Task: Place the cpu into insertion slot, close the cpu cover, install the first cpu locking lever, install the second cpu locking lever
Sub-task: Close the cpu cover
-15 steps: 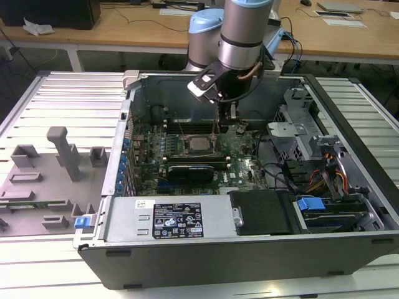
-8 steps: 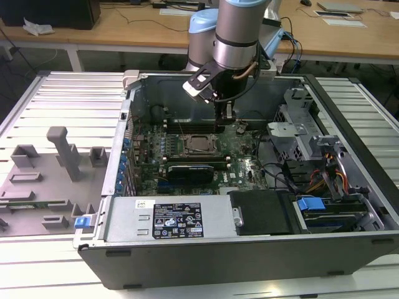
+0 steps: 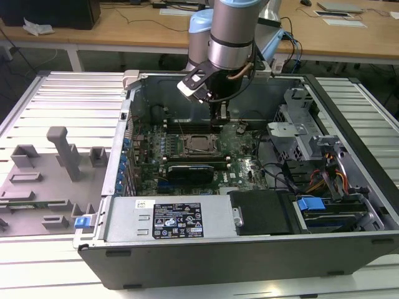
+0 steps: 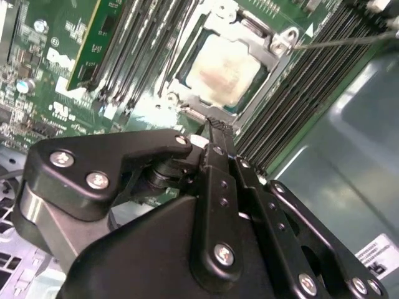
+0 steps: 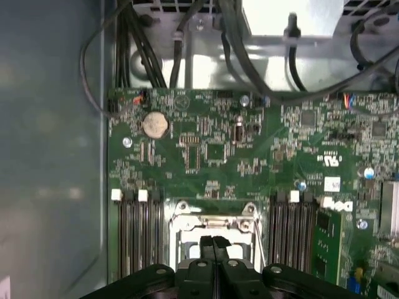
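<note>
Gripper closed on nothing, tips hiding the cpu cover near edge; cpu seated; memory slots crowd both sides.

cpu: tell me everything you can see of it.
The cpu is a flat square chip, its silvery-grey metal top hazed pale in the middle. It lies level on the green motherboard, rimmed by the silvery cpu cover, top showing through the window. The shut gripper hangs close beside it, off the chip.
</note>
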`<state>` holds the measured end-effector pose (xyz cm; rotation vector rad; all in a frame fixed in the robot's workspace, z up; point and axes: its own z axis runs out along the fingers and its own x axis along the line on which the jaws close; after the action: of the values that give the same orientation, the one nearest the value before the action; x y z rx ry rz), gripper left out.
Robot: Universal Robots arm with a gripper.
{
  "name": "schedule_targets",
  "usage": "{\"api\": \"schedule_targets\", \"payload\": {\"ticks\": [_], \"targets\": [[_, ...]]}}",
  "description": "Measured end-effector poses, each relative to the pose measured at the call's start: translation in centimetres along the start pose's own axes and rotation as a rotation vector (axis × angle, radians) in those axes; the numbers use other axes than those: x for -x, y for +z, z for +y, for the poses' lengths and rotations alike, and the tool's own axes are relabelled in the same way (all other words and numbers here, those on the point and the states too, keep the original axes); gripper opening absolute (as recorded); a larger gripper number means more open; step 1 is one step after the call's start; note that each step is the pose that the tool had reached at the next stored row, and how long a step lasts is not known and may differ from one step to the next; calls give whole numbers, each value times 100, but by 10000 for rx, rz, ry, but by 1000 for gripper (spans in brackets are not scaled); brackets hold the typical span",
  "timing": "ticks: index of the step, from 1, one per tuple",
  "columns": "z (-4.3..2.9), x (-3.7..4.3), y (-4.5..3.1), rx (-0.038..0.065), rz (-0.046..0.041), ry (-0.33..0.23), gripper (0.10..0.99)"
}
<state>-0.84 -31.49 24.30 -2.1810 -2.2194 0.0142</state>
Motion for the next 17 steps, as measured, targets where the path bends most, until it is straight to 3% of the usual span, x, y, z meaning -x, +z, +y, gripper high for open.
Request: {"api": "schedule_targets", "payload": {"ticks": [5,9,11,17], "targets": [[-151,36,40,124,25,-4,106],[-233,54,77,217,33,-6,106],[-286,61,99,354,52,-10,106],[-354,74,158,445,54,-18,106]]}}
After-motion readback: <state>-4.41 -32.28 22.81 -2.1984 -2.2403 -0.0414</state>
